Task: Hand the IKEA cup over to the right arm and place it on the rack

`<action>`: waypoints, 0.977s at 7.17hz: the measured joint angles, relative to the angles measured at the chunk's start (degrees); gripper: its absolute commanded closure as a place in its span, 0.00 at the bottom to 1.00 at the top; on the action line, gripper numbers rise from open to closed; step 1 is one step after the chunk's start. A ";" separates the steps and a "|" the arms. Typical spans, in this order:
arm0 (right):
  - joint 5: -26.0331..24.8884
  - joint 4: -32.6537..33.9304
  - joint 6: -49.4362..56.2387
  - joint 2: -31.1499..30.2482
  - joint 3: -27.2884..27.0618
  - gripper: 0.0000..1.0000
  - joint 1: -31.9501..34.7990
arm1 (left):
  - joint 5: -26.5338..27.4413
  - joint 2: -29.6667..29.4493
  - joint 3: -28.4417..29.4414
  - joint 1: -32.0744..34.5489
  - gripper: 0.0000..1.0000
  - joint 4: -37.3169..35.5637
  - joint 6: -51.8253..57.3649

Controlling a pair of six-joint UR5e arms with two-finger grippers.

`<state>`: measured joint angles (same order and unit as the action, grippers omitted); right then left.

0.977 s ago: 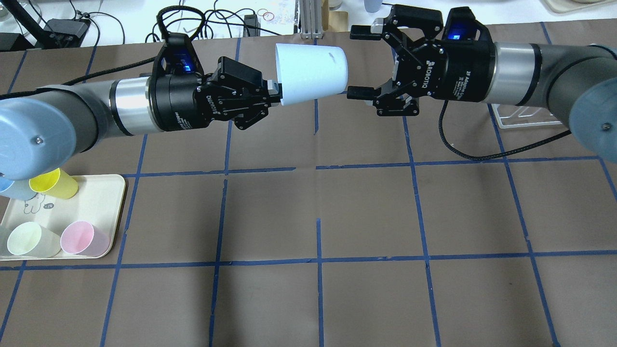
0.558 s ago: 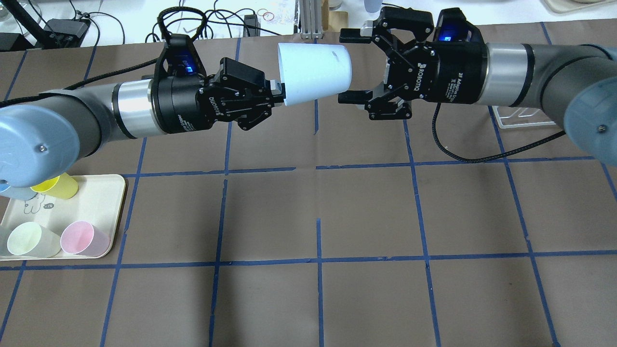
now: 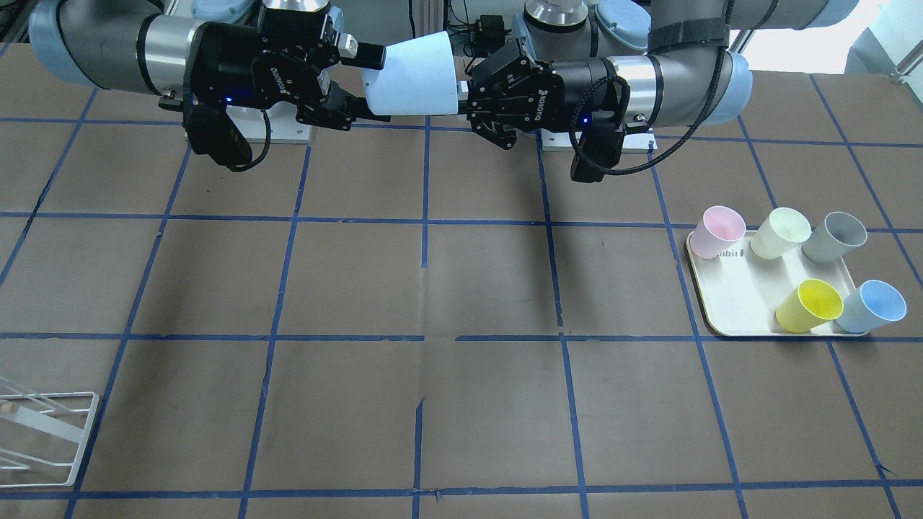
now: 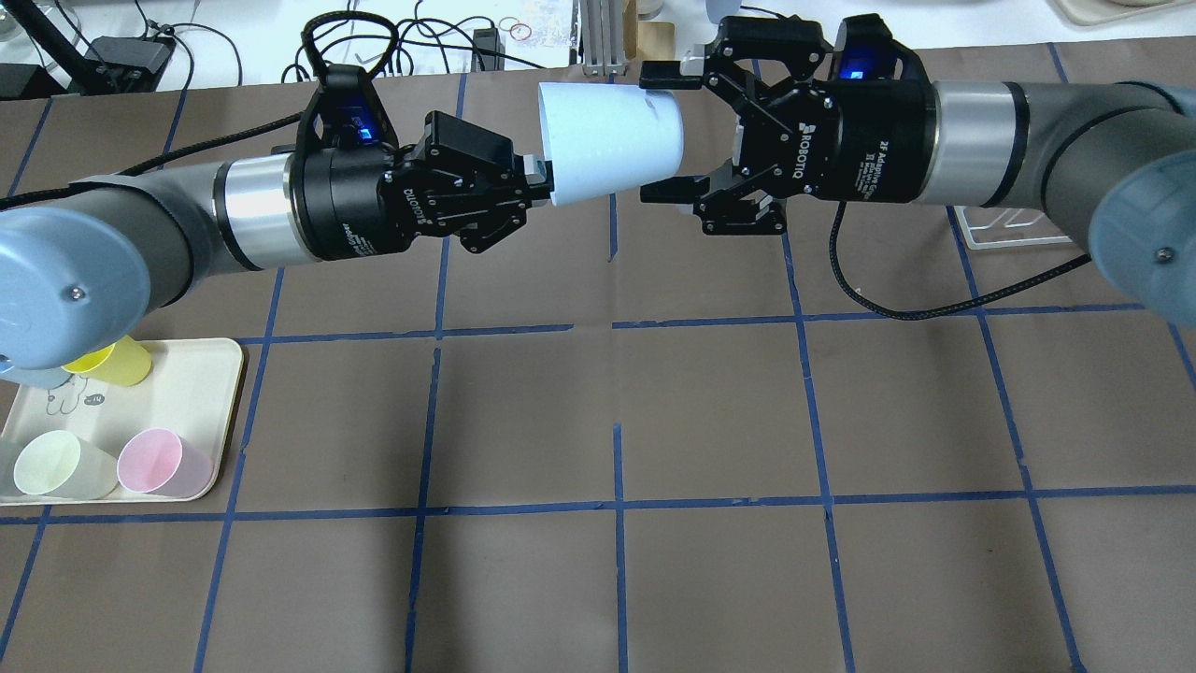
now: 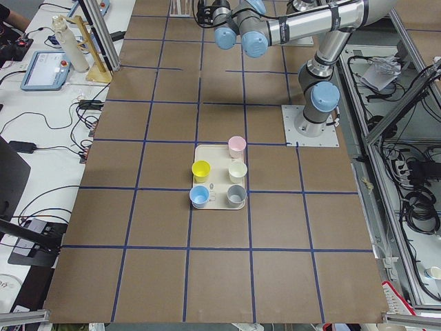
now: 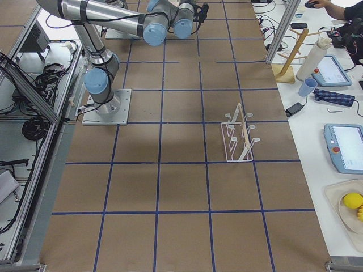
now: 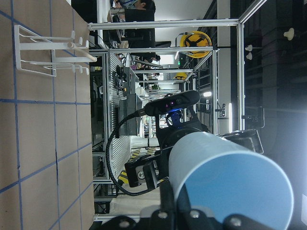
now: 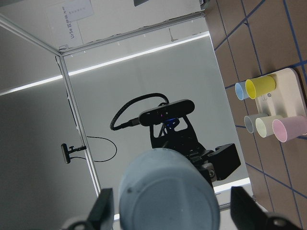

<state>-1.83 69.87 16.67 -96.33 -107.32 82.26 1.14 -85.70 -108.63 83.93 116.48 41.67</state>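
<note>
IKEA cup point(image 4: 607, 140): light blue. Table point(image 4: 710, 411): brown, blue tape grid. Tray point(image 3: 735, 303): cream, holding pink cup point(image 3: 717, 231), pale green cup point(image 3: 780, 232), grey cup point(image 3: 835, 236), yellow cup point(image 3: 810, 305), blue cup point(image 3: 872, 305). Rack point(image 6: 238, 136): white.

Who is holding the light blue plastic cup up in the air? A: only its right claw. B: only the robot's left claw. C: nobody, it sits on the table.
B: the left gripper pinches the rim of the light blue plastic cup, while the right gripper stands open around its base, gaps showing.

Cut off, covered
The rack point(image 3: 43, 432) leaves the front view's left edge; overhead, the left arm point(image 4: 112, 252) overlaps the tray point(image 4: 201, 393).
</note>
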 measured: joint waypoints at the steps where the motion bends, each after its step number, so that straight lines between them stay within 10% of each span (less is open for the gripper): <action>1: 0.00 -0.02 -0.11 0.02 0.01 0.48 -0.07 | 0.01 -0.01 -0.01 0.00 1.00 0.01 -0.03; 4: -0.01 -0.07 -1.28 0.04 0.11 0.63 -0.23 | 0.05 0.20 -0.01 0.04 1.00 0.04 -0.47; 6: 0.02 0.00 -1.96 0.16 0.21 0.83 -0.31 | 0.06 0.47 -0.01 0.10 0.53 0.01 -0.73; 7: 0.03 -0.01 -2.06 0.25 0.38 0.87 -0.37 | 0.05 0.54 0.02 0.12 0.53 0.03 -1.04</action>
<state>-1.81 69.86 14.61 -96.08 -106.94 81.89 1.19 -85.16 -108.61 84.05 116.51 40.63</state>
